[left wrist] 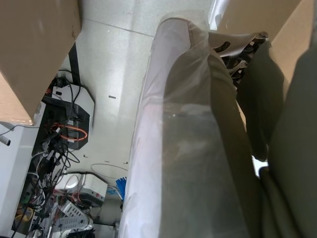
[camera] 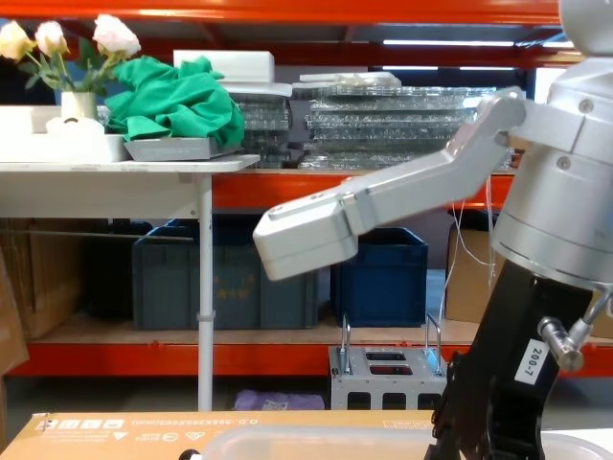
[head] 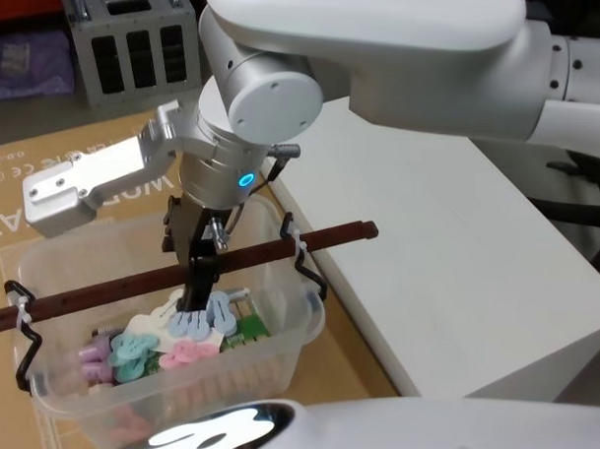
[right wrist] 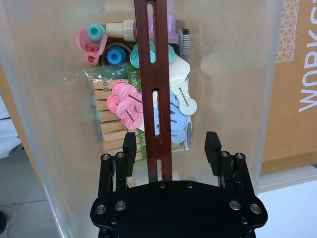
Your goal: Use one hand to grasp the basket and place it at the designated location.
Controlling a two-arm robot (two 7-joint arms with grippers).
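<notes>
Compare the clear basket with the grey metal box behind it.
The basket is translucent plastic, contents showing; the grey box is opaque slotted metal. The basket has one reddish bar handle; the box has two loop handles. The open right gripper straddles the basket's bar; the box stands untouched.

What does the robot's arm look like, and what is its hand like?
The right arm is big and smooth, with white and silver-grey shells and round joints. A small blue light glows at its wrist. The right gripper is black: a flat plate with silver screws and two blocky fingers. A white label reads 200-7.
</notes>
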